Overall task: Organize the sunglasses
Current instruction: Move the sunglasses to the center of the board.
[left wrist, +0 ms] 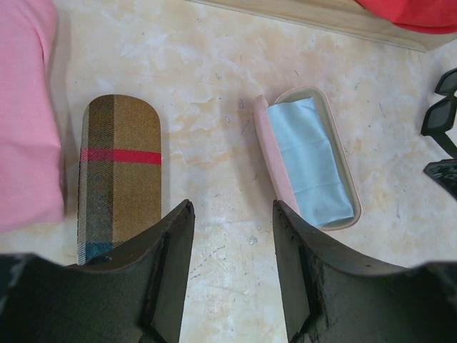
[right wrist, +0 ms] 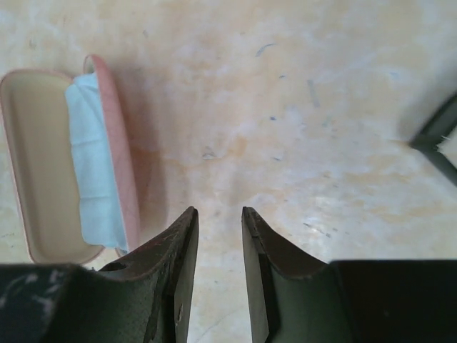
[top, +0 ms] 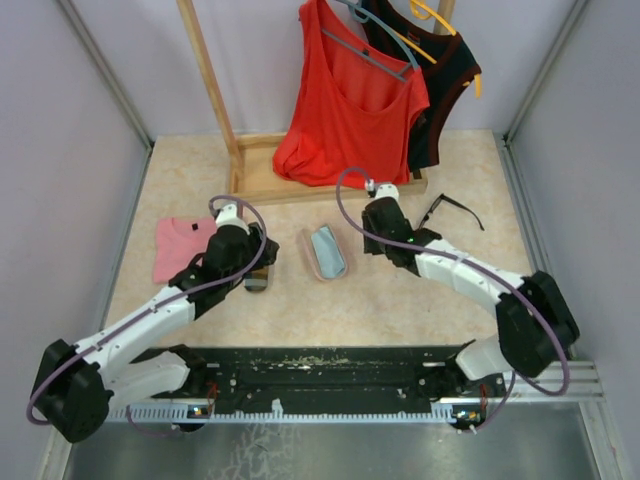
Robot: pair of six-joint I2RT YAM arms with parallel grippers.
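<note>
My left gripper [left wrist: 232,207] stands half spread, holding nothing, left of the pink case [left wrist: 271,153]; my right gripper [right wrist: 219,211], right of it, is narrowly parted, empty.

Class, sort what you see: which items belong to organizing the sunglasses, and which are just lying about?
Job: black sunglasses, open pink case, plaid case.
Lying about: folded pink shirt, red top, black top, wooden rack.

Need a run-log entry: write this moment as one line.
left gripper open, empty | right gripper open, empty | pink case open, cloth inside | black sunglasses on table
</note>
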